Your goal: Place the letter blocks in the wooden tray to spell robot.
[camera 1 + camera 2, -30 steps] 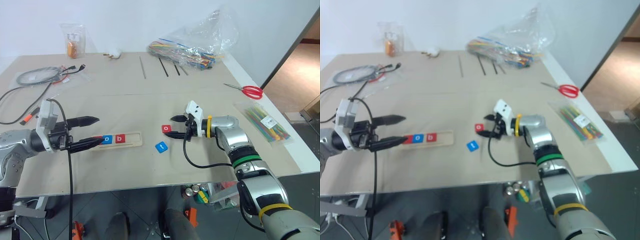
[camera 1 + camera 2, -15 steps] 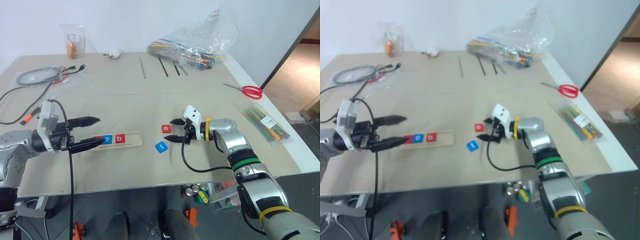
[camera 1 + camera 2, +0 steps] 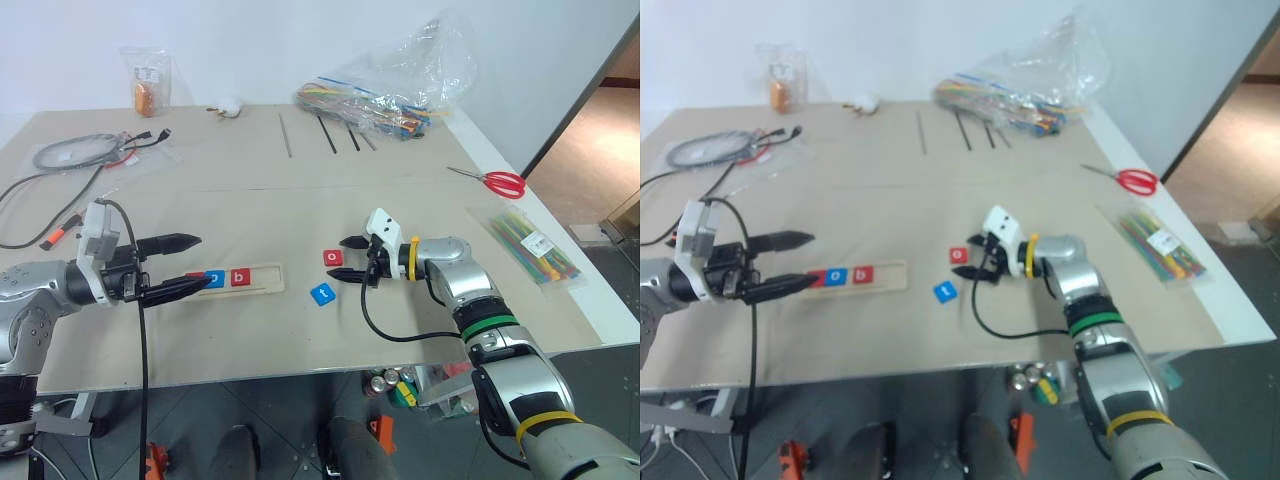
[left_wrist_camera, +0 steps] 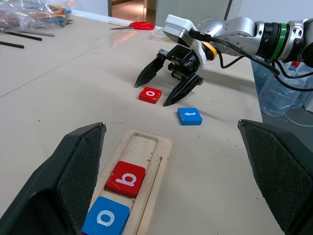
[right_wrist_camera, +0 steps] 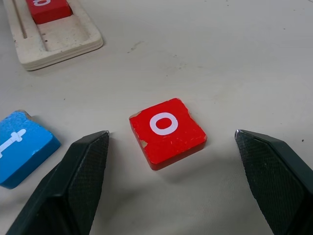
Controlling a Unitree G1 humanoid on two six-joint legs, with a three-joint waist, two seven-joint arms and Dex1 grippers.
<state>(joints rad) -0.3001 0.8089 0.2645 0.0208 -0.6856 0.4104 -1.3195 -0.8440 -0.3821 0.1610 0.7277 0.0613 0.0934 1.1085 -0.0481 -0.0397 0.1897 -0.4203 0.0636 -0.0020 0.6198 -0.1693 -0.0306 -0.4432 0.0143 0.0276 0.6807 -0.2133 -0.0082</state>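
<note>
Lying flat on matte beige table [image 3: 420, 200]: square red "o" block [image 5: 167, 131], rounded corners, between wide-open right gripper [image 3: 349, 262]; pale wooden tray [image 4: 146, 161] beside left gripper [image 3: 185, 264], jaws spread, empty.

Both head eyes look forward and down over the table [image 3: 300, 190] from 6 o'clock. The left wrist view looks low and level across it toward 3 o'clock. The right wrist view sits close above the red o [image 5: 167, 131], which all views share

Right tool [image 4: 168, 85] straddling red "o" block [image 4: 150, 94]
</note>
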